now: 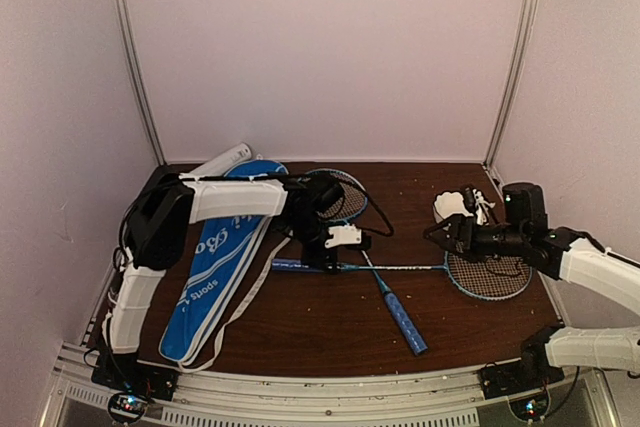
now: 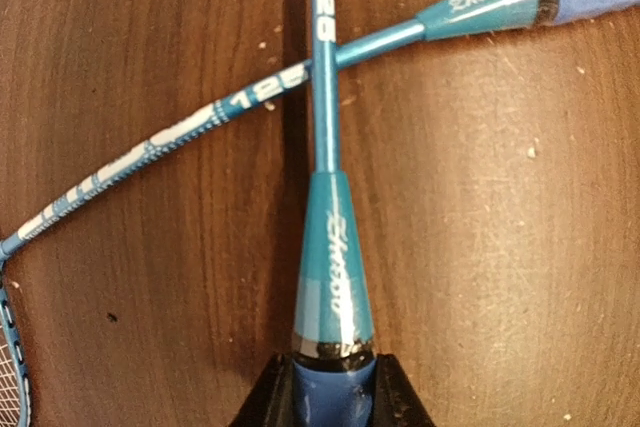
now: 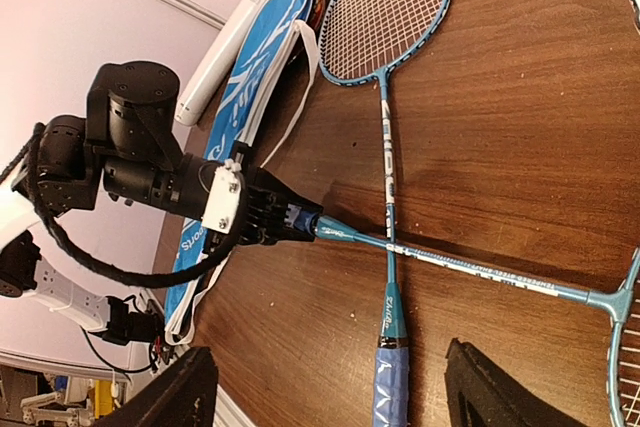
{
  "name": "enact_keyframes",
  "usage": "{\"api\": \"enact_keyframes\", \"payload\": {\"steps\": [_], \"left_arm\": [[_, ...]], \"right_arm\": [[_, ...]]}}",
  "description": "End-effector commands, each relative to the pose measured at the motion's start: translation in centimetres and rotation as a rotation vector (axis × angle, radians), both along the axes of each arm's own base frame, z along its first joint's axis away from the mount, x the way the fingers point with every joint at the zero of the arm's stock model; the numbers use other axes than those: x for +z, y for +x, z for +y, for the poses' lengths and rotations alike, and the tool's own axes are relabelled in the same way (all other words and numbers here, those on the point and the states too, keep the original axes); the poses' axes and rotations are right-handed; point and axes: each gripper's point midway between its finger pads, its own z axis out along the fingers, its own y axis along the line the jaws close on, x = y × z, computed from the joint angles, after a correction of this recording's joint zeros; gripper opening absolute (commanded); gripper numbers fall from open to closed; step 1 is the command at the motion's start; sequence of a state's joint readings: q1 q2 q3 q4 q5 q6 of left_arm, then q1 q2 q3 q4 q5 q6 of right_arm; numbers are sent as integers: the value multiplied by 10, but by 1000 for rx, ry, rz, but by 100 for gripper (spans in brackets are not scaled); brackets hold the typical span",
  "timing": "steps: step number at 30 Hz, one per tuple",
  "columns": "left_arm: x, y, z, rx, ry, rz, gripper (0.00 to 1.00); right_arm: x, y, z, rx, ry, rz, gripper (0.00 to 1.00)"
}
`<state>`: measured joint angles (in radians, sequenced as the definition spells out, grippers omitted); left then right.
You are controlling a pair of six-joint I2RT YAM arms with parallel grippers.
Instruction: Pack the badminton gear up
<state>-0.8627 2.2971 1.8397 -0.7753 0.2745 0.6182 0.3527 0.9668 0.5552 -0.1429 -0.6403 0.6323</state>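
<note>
Left gripper (image 2: 325, 392) pinches the handle of one racket (image 2: 330, 247) at mid-bench. Its shaft crosses a second racket (image 1: 400, 319), whose handle points toward the front edge. Right gripper (image 3: 335, 387) is spread wide near the right edge, beside the held racket's head. Bag (image 1: 215, 267) and tube (image 1: 225, 160) lie along the left edge.

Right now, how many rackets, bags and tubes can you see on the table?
Rackets: 2, the held racket and the loose racket
Bags: 1, the blue bag
Tubes: 1, the white tube
Total: 4
</note>
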Motion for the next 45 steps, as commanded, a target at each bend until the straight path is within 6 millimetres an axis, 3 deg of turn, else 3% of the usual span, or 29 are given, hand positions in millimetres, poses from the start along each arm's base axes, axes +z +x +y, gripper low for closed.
{"api": "enact_keyframes", "payload": {"steps": [1, 7, 12, 18, 22, 26, 31, 37, 45], "left_arm": [[32, -5, -8, -2, -68, -49, 16], [63, -10, -19, 10, -127, -121, 0], [109, -9, -28, 73, -251, -143, 0], [152, -13, -26, 136, -385, -177, 0], [183, 5, -19, 332, -488, -222, 0], [215, 22, -7, 584, -643, -223, 0], [237, 23, 3, 792, -778, -188, 0], [252, 7, 1, 966, -815, -229, 0], [257, -13, -4, 1045, -868, -215, 0]], "right_arm": [[19, 0, 0, 6, 35, -61, 81], [49, -8, 1, 19, 81, -147, 80], [72, -19, -2, 22, 111, -231, 80], [84, -27, -4, 23, 133, -274, 79], [99, -29, -5, -20, 145, -324, 77], [111, -16, -16, -157, 165, -369, 74], [126, 6, -21, -290, 215, -430, 70], [147, 37, 6, -277, 219, -443, 64], [169, 66, 43, -256, 215, -476, 70]]}}
